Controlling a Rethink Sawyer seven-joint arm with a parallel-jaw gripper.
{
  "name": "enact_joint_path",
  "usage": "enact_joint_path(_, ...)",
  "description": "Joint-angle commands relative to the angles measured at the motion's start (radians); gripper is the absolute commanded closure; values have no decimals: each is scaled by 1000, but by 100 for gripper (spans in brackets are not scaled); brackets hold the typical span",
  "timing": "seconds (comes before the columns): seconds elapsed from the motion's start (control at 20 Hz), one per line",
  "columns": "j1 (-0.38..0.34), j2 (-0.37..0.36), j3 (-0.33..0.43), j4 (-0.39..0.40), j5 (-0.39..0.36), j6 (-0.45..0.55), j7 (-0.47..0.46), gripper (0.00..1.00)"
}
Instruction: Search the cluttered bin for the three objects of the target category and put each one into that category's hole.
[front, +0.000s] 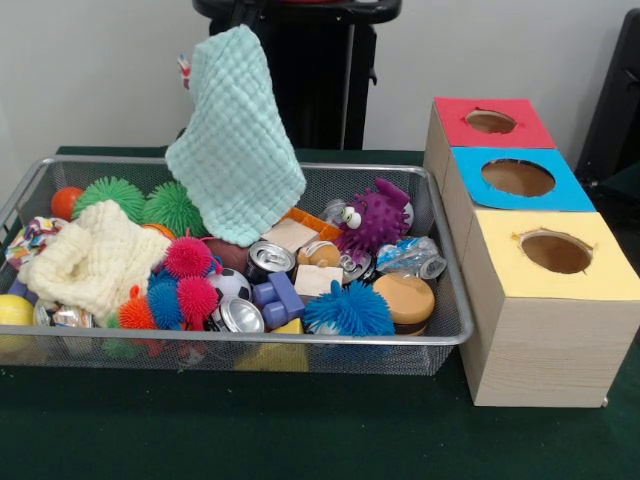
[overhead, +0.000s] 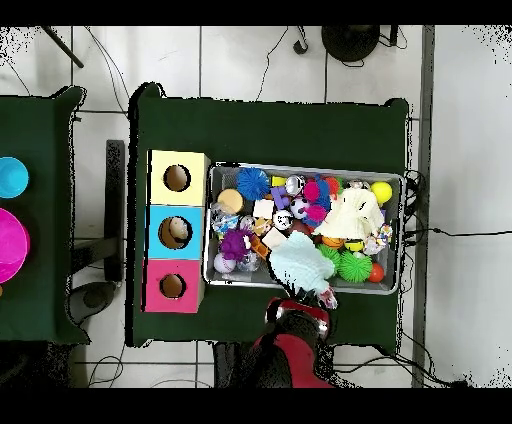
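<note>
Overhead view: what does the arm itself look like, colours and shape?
Only the arm's upper part shows, at the bottom of the overhead view: rounded, glossy red shell segments with black sections between and below them. No cables or markings can be made out on it. The gripper itself can be made out only in part, in the front view.

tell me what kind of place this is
Probably a robotics lab: a green table on a tiled floor with loose cables, a toy-filled wire bin, and a three-hole sorting box.

The red and black arm (overhead: 290, 345) reaches from the near edge in the overhead view; its end effector is mostly hidden.
</note>
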Motion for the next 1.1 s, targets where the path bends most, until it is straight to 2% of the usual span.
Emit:
enact_joint_path(0.05,-59,49,185,-71,-96,-103,136,100)
enact_joint_path(0.45,-46,123,181,-114,-101,-192,153,100)
enact_joint_path(0.65,-71,158,204,-142,-127,-236,148,100)
enact_joint_path(0.85,-105,170,241,-164,-162,-243,142,100)
enact_joint_path(1.1,-106,161,239,-186,-185,-247,127,100)
